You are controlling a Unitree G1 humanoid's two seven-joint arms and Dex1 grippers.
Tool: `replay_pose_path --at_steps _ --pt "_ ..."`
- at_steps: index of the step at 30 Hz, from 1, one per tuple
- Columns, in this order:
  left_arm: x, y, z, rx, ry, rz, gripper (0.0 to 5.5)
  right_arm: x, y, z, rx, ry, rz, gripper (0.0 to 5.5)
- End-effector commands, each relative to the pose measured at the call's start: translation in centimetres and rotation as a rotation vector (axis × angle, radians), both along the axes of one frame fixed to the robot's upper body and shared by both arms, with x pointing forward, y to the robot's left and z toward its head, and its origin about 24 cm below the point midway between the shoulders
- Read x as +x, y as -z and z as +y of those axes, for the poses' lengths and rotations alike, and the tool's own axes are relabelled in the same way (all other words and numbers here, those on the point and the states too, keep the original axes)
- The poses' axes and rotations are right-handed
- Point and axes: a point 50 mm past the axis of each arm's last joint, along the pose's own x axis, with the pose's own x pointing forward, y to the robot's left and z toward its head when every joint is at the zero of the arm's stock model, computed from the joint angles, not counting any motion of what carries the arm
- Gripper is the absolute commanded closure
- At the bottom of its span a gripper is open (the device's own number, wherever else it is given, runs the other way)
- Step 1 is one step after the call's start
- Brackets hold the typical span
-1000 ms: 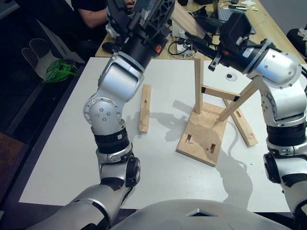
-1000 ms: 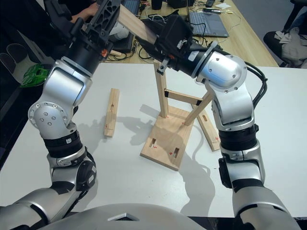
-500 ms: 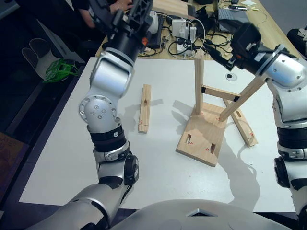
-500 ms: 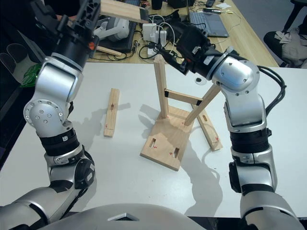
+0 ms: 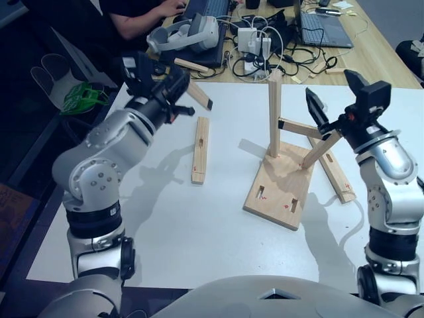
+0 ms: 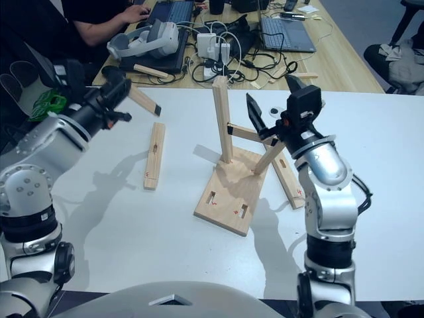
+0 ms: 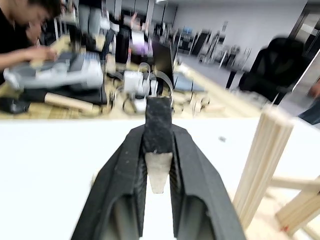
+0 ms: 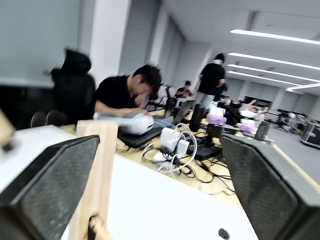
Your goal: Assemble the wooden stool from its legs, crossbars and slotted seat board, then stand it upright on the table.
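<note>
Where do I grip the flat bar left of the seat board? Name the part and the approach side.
Grip the bar near mid-length, across its narrow width, coming straight down. It lies flat on the table, long sides free, apart from the seat board, leaving room to close on both long sides. An end grip would likely tip it.

Faced a white tabletop [image 5: 199,232], butted at its far edge against a long wooden desk [image 5: 381,50]. Found that desk crowded with laptops [image 5: 322,26], a white headset [image 5: 184,34] and a tangle of cables [image 5: 255,46]. Noted dark floor [image 5: 26,165] on the left, with a green bag [image 5: 83,98] lying there. Farther off, made out a black office chair [image 7: 272,70], a pale pillar [image 8: 107,45] and strips of ceiling light [image 8: 272,47].
</note>
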Motion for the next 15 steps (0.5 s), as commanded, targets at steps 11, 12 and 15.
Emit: replay_pose_path --at_steps 11,12,15 --pt "1.7 5.6 -0.4 0.163 -0.086 0.217 5.09 0.3 0.2 0.5 -0.036 0.135 -0.068 1.06" --pt "1.8 5.7 -0.4 0.162 -0.090 0.220 5.09 0.3 0.2 0.5 -0.036 0.132 -0.067 1.06" --pt "2.3 6.2 0.0 0.156 -0.128 0.226 5.09 0.4 0.2 0.7 -0.043 0.122 -0.067 1.06"
